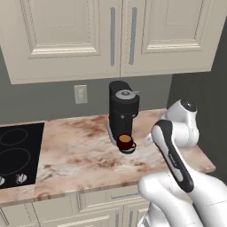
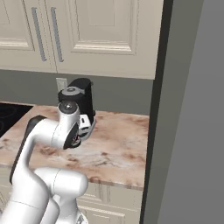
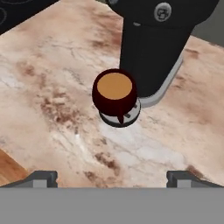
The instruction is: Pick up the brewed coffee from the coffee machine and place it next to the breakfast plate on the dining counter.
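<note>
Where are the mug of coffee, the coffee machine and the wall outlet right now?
mug of coffee [image 3: 114,86], hand view, on its light-brown coffee surface.
coffee machine [image 1: 123,106], left base view, on the front of its black head.
wall outlet [image 1: 80,94], left base view, on the middle of its white plate.

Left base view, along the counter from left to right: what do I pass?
Black cooktop → bare marbled counter → coffee machine with the mug of brewed coffee on its drip base → the robot's white arm.
</note>
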Robot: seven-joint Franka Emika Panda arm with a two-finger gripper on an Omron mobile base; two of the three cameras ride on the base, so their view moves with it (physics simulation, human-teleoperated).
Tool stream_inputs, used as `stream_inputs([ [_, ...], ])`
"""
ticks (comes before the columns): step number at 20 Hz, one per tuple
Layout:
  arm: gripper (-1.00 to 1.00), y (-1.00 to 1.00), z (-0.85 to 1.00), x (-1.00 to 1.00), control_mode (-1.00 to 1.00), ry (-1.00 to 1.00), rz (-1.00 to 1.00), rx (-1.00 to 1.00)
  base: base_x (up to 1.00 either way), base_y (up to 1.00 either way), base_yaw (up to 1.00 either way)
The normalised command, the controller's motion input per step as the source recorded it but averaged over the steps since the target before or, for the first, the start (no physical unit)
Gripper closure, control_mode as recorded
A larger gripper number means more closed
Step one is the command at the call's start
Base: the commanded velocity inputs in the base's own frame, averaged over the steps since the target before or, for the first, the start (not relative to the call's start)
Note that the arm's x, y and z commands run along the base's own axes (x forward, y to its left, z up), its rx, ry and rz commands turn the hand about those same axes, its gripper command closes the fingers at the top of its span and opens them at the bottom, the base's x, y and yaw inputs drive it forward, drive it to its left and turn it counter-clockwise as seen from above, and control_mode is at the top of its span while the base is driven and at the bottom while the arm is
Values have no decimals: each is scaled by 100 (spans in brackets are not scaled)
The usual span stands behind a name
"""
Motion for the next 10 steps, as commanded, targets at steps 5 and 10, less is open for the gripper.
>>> stream_inputs([
  [5, -100, 6, -27, 42, -100, 5, 11, 0, 0, 0, 0],
  [10, -100, 10, -40, 41, -100, 1, 8, 0, 0, 0, 0],
])
